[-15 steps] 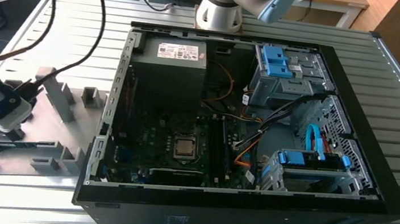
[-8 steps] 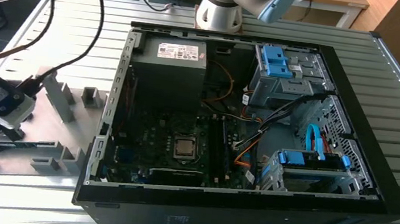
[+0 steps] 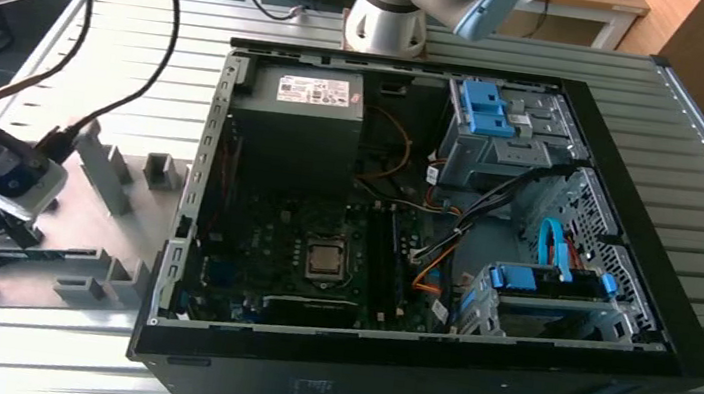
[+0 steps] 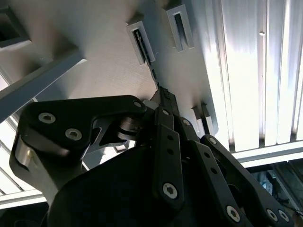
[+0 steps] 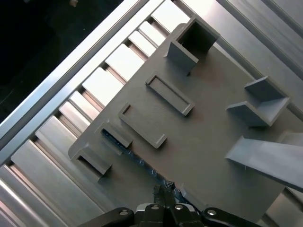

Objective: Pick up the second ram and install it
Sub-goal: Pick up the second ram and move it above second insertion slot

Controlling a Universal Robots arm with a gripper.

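- The gripper (image 5: 164, 189) hangs low over the grey holder tray (image 5: 208, 142), which lies on the slatted metal surface (image 3: 683, 127) at the exterior view's left, right beside the open computer case (image 3: 657, 340).
- The second ram (image 5: 142, 166) stands on its long edge in the tray. It is a thin bluish strip that runs between two low holder blocks (image 5: 115, 135), with the gripper between them.
- In both wrist views the gripper's jaws look fully shut on nothing, just above the near end of the stick. I judge that they have no pinch on the board yet, with the board not yet out of its blocks.
- The step in hand looks like the pick, which is early in the task.
- The gripper seems to sit near one end and not at the middle, so the far end may sag or swing. A firm, square pinch on the flat faces matters here.
- The stick should come straight up out of the block slots, with no twist or sideways pull, or its edge could bind in them.
- The tray looks loose on the surface, so a jammed stick could drag it along. A slow first lift would show this.
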